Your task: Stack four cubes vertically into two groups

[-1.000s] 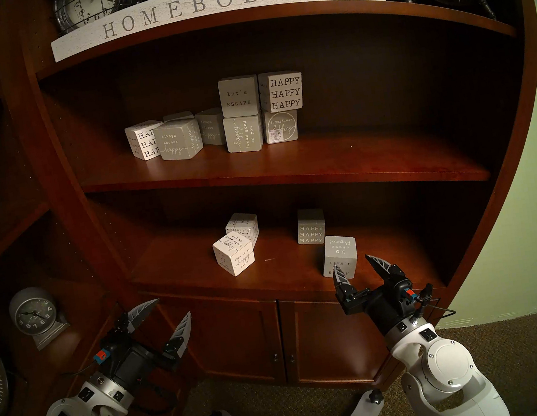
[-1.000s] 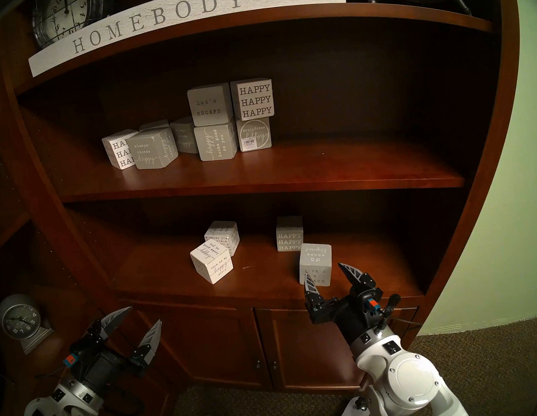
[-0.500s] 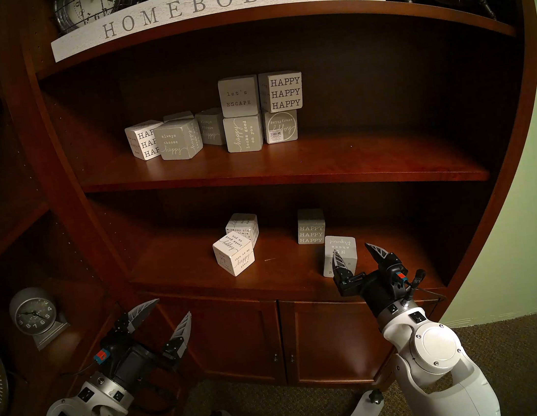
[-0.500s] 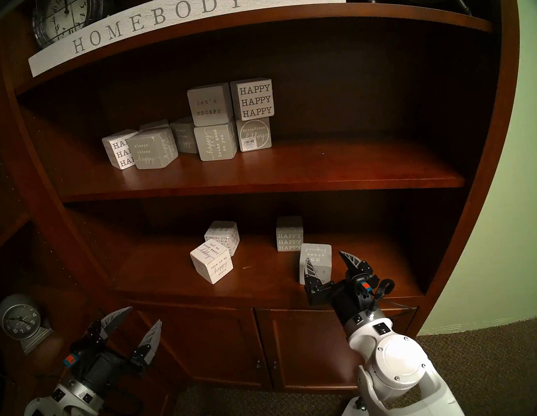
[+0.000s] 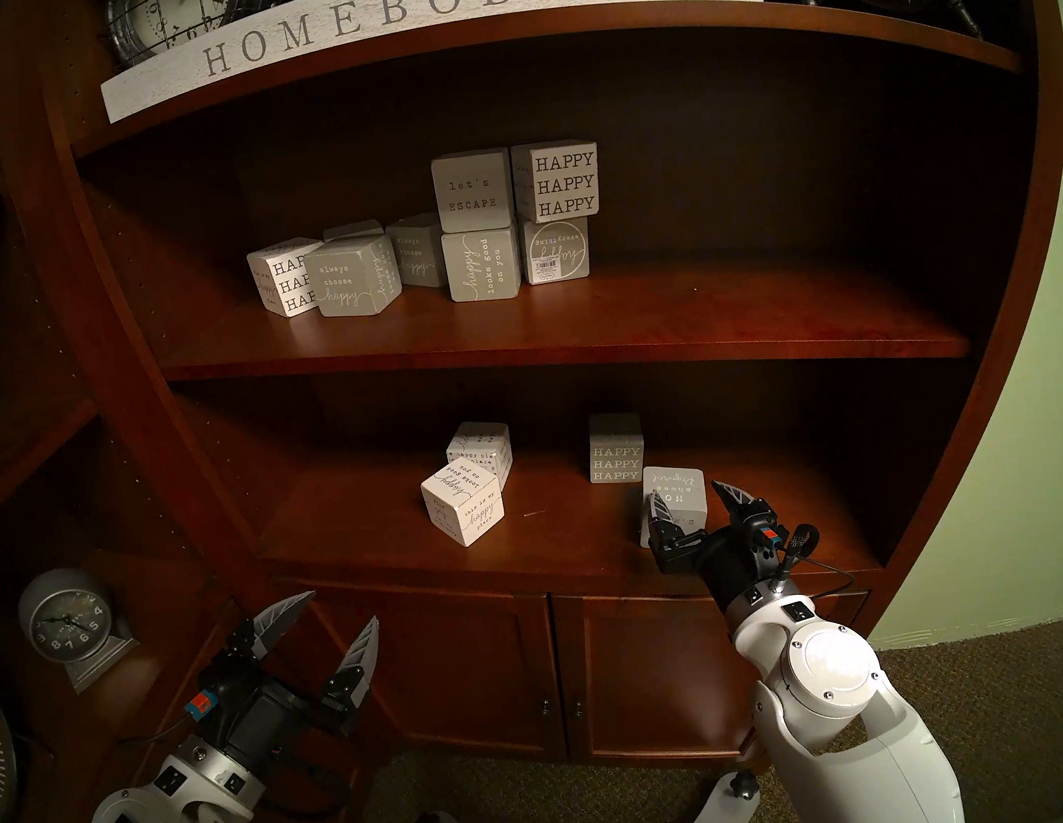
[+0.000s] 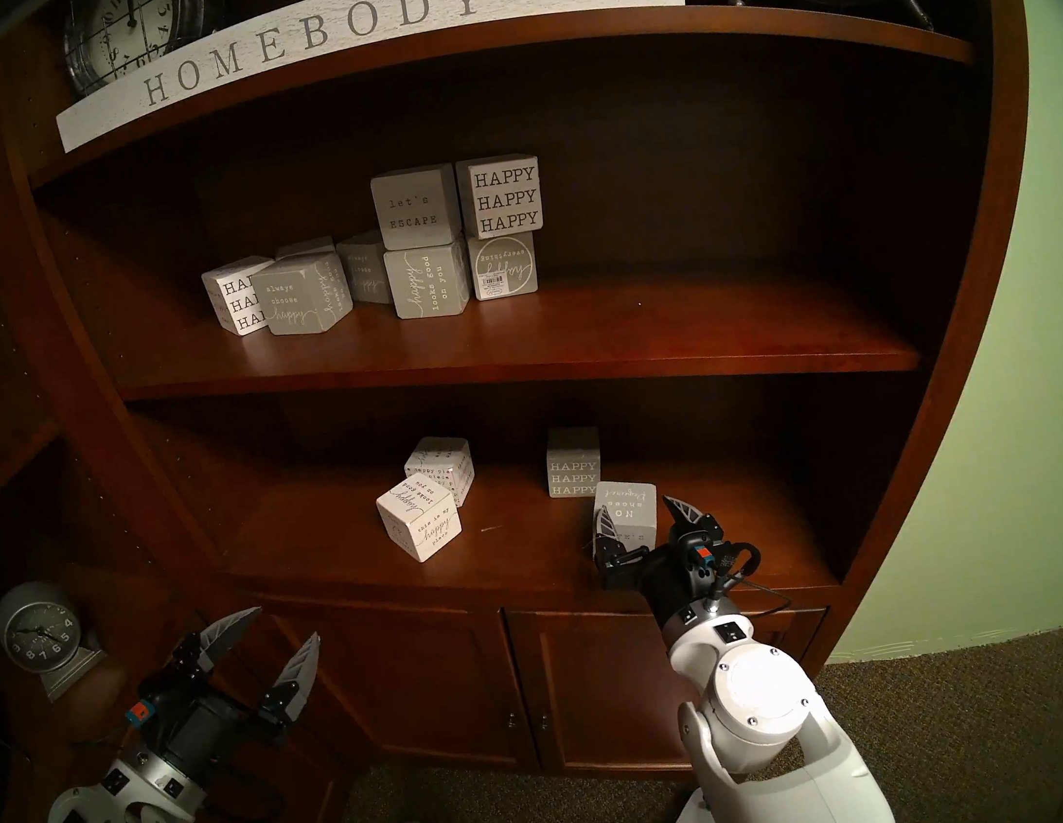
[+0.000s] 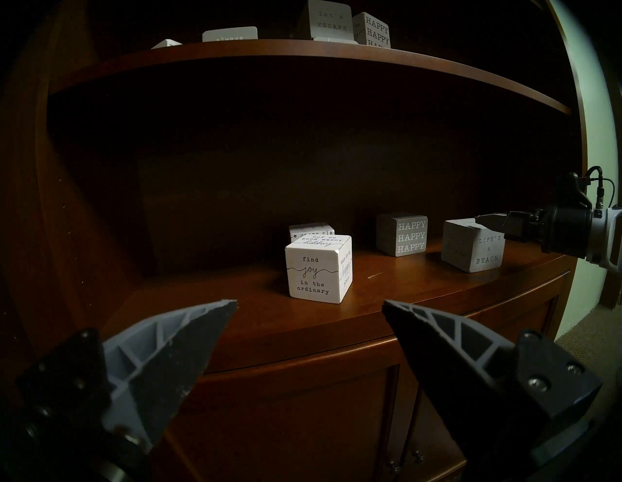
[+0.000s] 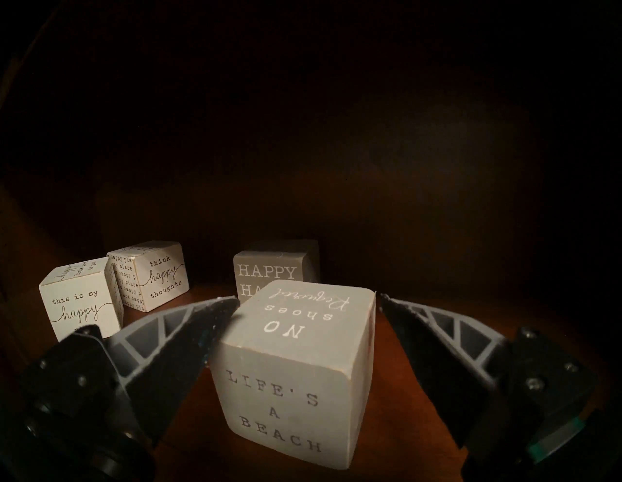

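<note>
Right wrist view shows the right pincer [image 8: 308, 304] spread apart astride the grey "LIFE'S A BEACH" cube [image 8: 292, 377] at the shelf's [image 5: 566, 532] front, at 5 o'clock from the "HAPPY" cube [image 8: 269, 272]; rigid, probably light painted wood, best squeezed on its flat side faces.

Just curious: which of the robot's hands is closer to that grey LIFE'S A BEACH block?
Right. The right hand straddles the LIFE'S A BEACH block, open. The left hand hangs off the shelf's other end.

your left gripper [image 7: 309, 304] hangs spread before the brown wooden shelf [image 7: 420, 289], facing the white "find joy" cube [image 7: 313, 274].
</note>
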{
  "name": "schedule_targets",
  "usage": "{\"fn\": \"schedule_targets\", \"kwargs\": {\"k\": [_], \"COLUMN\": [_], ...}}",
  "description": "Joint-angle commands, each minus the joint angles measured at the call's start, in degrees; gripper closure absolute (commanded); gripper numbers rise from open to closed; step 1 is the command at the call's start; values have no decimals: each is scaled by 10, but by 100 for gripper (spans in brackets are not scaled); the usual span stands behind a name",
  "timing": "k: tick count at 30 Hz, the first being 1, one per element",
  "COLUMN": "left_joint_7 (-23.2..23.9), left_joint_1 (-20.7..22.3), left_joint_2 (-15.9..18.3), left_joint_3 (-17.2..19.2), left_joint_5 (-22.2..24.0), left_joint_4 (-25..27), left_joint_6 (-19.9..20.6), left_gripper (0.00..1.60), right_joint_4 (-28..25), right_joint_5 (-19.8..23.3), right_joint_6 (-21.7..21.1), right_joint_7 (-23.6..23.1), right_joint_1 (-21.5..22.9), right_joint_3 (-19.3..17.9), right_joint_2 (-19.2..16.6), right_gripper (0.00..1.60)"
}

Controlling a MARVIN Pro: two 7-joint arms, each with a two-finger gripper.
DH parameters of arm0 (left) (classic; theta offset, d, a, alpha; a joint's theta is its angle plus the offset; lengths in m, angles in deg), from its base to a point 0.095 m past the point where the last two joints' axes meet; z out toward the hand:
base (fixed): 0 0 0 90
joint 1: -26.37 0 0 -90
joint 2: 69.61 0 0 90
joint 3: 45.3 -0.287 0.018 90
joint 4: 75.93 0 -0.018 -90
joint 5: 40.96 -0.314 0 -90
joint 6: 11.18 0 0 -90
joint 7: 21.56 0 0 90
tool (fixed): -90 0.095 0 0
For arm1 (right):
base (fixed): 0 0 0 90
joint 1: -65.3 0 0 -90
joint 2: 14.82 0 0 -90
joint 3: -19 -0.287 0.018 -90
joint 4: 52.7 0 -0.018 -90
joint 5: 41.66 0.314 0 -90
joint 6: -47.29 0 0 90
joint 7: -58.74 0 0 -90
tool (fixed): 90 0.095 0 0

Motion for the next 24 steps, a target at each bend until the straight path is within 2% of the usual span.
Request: {"fn": "schedule_targets", "kwargs": {"k": [1,24], "left_joint_7": [1,6], "left_joint_1": [0,3], "left_joint_2": [0,-5], "left_joint_3": [-1,2], "left_joint_5": [1,-2], "left_joint_4": [9,9], "left_joint_6": [0,1], "left_gripper": [0,0], "right_joint_4": [-2,31], "right_joint_5": [0,-15], "right_joint_6": [6,-2], "right_joint_7": [-1,21], "right_joint_1": [25,42], "right_joint_3": [6,26], "right_joint_2": [6,18], "right_gripper": [0,0]}}
